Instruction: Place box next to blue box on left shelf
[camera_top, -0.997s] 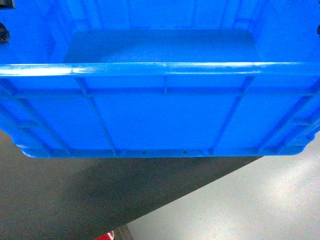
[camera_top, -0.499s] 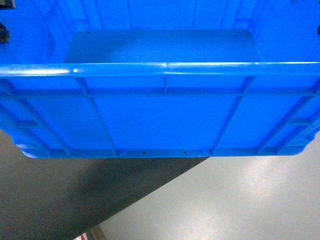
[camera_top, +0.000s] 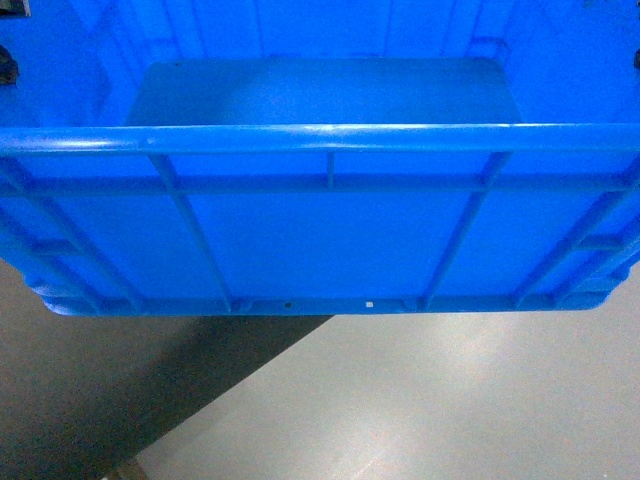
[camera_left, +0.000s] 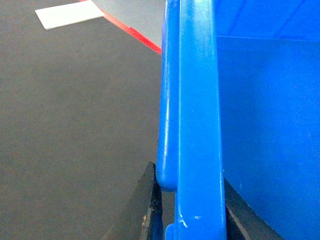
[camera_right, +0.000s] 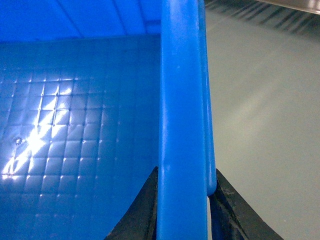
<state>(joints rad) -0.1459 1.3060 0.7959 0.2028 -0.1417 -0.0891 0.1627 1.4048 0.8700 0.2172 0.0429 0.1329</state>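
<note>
The bright-blue box fills the head view, carried above the floor with its ribbed near wall and thick rim facing me and its smooth floor empty. My left gripper is shut on the box's left rim, one black finger outside the wall and one inside. My right gripper is shut on the right rim, its black fingers either side of the wall. The left shelf and the other blue box are out of view.
Below the box lies a dark grey mat at the left and pale grey floor at the right. In the left wrist view a white sheet and a red floor line lie far off.
The dark mat's edge has slid leftwards under the box and more pale floor shows. The red thing at the bottom edge has gone from view. Both grips are unchanged.
</note>
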